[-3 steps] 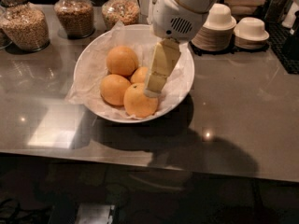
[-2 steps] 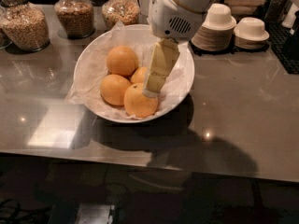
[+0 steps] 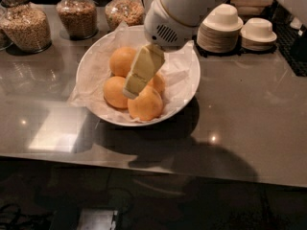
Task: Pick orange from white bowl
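The white bowl (image 3: pixel 187 87), wide and lined with crumpled white paper, sits on the grey counter and holds several oranges. The largest-looking orange (image 3: pixel 146 105) lies at the bowl's front. Two more lie at the left (image 3: pixel 114 91) and the back left (image 3: pixel 121 60), and another is partly hidden at the right (image 3: pixel 158 83). My gripper (image 3: pixel 133 89) reaches down from the white arm (image 3: pixel 180 11), slanting to the lower left. Its tip is above the oranges, over the gap between the front one and the left one.
Three glass jars of grain (image 3: pixel 26 25) stand along the back left of the counter. Stacks of small white bowls (image 3: pixel 219 30) stand at the back right, beside a dark rack (image 3: pixel 292 42). The counter's front edge (image 3: pixel 144 159) runs below the bowl.
The gripper's tip has swung left across the bowl, from over the right-hand oranges to above the gap between the left and front oranges. The oranges have not moved.
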Tool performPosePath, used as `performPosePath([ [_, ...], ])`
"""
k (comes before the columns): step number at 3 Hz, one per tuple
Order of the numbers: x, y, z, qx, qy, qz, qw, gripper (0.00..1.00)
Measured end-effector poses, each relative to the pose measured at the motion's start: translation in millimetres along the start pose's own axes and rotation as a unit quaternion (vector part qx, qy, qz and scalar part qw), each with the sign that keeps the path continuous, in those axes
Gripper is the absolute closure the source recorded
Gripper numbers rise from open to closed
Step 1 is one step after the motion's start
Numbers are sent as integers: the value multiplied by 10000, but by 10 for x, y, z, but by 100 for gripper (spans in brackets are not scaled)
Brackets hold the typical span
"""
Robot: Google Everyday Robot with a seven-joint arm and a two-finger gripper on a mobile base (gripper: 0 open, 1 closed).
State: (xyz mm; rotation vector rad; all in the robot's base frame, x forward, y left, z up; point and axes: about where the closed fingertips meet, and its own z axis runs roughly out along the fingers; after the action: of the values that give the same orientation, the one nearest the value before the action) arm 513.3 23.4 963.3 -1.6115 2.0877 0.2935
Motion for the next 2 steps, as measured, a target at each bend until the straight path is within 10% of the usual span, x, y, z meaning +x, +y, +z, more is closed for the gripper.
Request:
performPosePath([
  [2,-196,-3,151,111,-74,1067,9942,0],
])
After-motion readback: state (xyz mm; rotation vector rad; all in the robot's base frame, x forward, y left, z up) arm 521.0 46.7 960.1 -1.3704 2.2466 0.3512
